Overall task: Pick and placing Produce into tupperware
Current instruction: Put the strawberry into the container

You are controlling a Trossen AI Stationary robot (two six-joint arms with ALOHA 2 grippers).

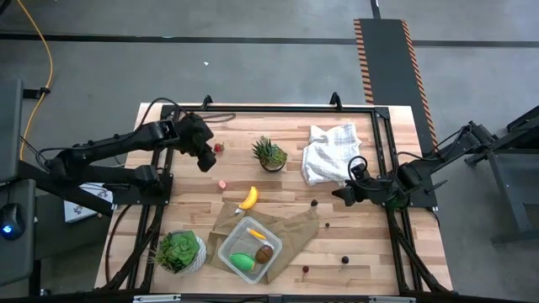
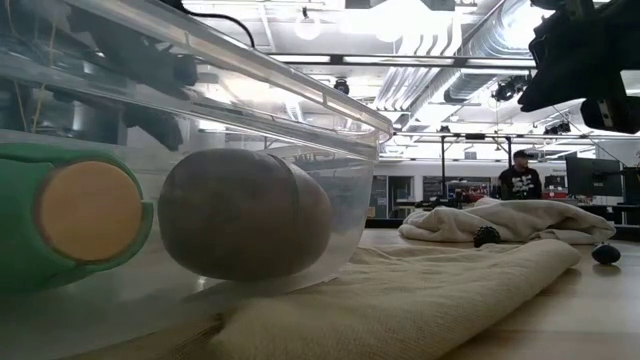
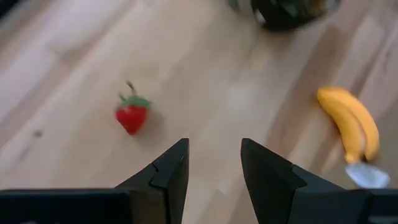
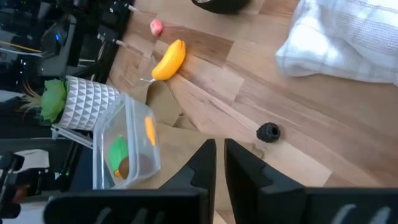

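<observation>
The left gripper (image 1: 205, 160) hangs over the bench (image 1: 370, 244) near its far left corner. Its two fingers (image 3: 169, 171) are spread apart with nothing between them. A little red strawberry (image 1: 219, 148) lies on the wood just beside this gripper, toward the far edge. In the left wrist view the strawberry (image 3: 132, 116) sits ahead of the open fingers and to one side, not between them.

A small pink piece (image 1: 222, 184) lies closer to the middle of the bench. The yellow banana (image 1: 248, 198) rests near it, just past the far edge of the brown cloth.

The tupperware (image 1: 238, 237) sits on the brown cloth, near the front edge of the bench. Inside it are a green oval (image 1: 242, 262), a brown kiwi (image 1: 264, 252) and a yellow-orange piece (image 1: 255, 234). In the low view the kiwi (image 2: 245, 213) lies right next to the green oval (image 2: 75, 215).

The right gripper (image 1: 340, 197) is by the right edge of the bench, just beside the white cloth (image 1: 330, 150). Its fingers (image 4: 199, 165) are almost pressed together and hold nothing. A small dark round piece (image 1: 314, 202) lies on the wood near it.

A spiky green plant (image 1: 269, 153) stands near the far edge. A leafy green plant (image 1: 179, 252) in a white pot stands at the front left corner.
</observation>
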